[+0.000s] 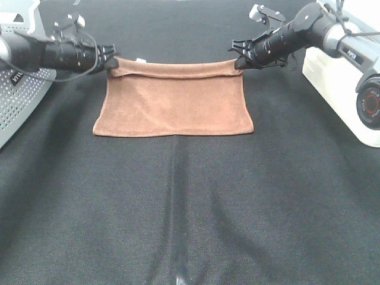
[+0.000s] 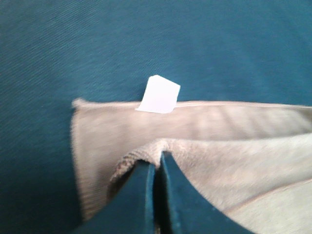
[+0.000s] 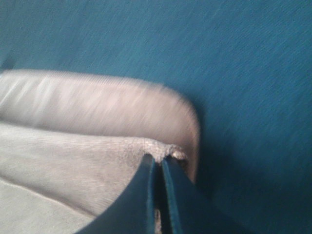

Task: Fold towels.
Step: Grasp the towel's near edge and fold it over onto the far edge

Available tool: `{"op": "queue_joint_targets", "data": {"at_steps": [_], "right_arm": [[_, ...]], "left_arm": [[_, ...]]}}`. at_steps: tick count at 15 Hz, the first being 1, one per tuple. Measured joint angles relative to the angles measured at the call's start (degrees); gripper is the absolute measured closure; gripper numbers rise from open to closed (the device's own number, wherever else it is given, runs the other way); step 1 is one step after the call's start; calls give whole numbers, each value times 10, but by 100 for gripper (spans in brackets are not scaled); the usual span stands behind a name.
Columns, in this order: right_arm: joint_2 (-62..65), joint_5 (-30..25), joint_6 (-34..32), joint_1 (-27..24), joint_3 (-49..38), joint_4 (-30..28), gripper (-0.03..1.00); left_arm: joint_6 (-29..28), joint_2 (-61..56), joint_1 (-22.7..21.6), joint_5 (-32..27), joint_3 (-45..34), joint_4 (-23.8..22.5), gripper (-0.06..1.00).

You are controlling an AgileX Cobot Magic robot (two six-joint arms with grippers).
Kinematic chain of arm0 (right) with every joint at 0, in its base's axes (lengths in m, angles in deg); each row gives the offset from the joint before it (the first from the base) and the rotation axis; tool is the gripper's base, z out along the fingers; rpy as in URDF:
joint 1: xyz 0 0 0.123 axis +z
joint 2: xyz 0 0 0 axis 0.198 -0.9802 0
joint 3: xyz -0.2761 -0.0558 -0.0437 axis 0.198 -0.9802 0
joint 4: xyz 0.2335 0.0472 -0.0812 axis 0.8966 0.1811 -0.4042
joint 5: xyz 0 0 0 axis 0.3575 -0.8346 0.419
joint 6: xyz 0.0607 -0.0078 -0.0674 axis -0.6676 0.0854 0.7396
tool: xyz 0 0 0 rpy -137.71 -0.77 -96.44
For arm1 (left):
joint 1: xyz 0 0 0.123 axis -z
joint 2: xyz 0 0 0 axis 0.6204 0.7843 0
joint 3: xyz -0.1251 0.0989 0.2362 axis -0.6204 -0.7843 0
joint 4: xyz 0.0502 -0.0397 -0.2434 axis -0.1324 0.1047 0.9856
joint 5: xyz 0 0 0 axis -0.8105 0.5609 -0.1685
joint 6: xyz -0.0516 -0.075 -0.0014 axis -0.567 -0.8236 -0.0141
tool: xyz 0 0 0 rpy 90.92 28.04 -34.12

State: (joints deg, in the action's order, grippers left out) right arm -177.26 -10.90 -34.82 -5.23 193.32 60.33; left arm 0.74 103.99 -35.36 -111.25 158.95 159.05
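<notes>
Towel [image 1: 172,107] sits toward the far edge of the bench [image 1: 178,237], roughly midway between its sides, near edge lying flat and straight. It looks doubled over to me: in the left wrist view there's a bottom layer whose far hem lies flat on the bench with the white tag [image 2: 158,95] poking off it, and a top layer whose corner stops just short of that hem.

Left gripper [image 1: 113,61] is pinched tight on the top layer's left far corner, and right gripper [image 1: 237,59] is pinched on the right far corner the same way. Jaws are fully closed on cloth on both sides. The right wrist view is blurry, but the cloth bunched at the tips is clear enough.

My read is that the fold is nearly laid. To finish it well I'd carry both corners the last bit toward the far edge together, at the same height, with the hem taut between them so it doesn't sag in the middle. Line up hem on hem, set down, then let go. If one side gets ahead, the fold goes crooked.
</notes>
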Motion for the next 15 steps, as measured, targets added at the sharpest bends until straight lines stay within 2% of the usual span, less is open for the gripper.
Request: {"op": "queue_joint_targets", "data": {"at_steps": [3, 4, 5, 6, 7, 8, 9, 12, 13, 15], "right_arm": [[-1, 23, 11, 0, 0, 30, 97], [-1, 23, 11, 0, 0, 32, 95], [-1, 26, 11, 0, 0, 32, 89], [-1, 26, 12, 0, 0, 33, 69], [-1, 25, 12, 0, 0, 33, 54], [-1, 18, 13, 0, 0, 32, 42], [-1, 2, 13, 0, 0, 29, 34], [14, -80, 13, 0, 0, -6, 29], [14, -80, 13, 0, 0, -6, 29], [30, -144, 12, 0, 1, -10, 29]], "left_arm": [[0, 1, 1, 6, 1, 2, 93], [0, 1, 1, 6, 1, 3, 89], [0, 1, 1, 6, 1, 4, 81], [0, 1, 1, 6, 1, 4, 61], [0, 1, 1, 4, 1, 4, 46], [0, 1, 1, -1, 1, 1, 31], [0, -2, 1, -9, 1, -11, 23], [0, -12, 1, -56, 1, -62, 17], [0, -12, 1, -56, 1, -62, 17], [0, -19, 1, -105, 2, -67, 17]]}}
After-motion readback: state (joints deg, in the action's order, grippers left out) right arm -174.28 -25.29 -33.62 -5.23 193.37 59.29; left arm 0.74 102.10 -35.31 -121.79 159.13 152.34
